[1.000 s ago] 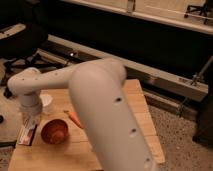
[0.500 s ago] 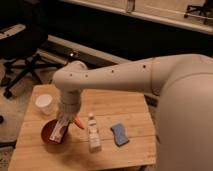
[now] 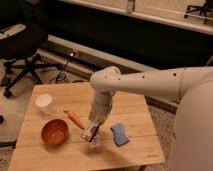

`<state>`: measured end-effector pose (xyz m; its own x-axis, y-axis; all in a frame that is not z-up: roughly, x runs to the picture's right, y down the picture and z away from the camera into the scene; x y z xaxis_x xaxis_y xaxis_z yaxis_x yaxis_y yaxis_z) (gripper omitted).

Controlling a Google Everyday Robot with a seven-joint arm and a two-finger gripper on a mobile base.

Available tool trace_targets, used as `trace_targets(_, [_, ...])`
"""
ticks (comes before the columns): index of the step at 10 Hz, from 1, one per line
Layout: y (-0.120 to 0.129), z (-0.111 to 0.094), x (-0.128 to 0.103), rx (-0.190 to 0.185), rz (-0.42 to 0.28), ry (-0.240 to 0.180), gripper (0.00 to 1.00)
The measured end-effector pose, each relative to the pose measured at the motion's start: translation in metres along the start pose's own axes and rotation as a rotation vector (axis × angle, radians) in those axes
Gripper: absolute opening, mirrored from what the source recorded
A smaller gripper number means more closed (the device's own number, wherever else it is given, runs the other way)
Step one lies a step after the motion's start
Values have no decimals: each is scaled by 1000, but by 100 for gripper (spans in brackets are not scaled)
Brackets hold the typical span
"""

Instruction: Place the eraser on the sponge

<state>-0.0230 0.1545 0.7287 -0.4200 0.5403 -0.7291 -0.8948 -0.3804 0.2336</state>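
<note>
The end effector [image 3: 94,124] has swung toward the sponge [image 3: 119,134]; it pinches the eraser [image 3: 90,133] at its tip.

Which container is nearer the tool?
The orange bowl, just beside the tool holding the eraser; the white cup stands farther off at the table's back corner.

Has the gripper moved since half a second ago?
Yes. The gripper, holding the eraser, has moved from the bowl's edge rightward in the image toward the sponge, and is now between them.
</note>
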Motion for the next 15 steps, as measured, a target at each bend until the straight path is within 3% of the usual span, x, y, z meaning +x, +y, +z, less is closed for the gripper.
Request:
trace_targets(4, [-65, 30, -31, 42, 91, 51, 0])
trace_targets(8, [-126, 26, -42, 31, 134, 78, 0])
trace_targets(11, [-133, 31, -41, 26, 127, 106, 0])
trace_targets(15, [-112, 47, -47, 13, 114, 140, 3])
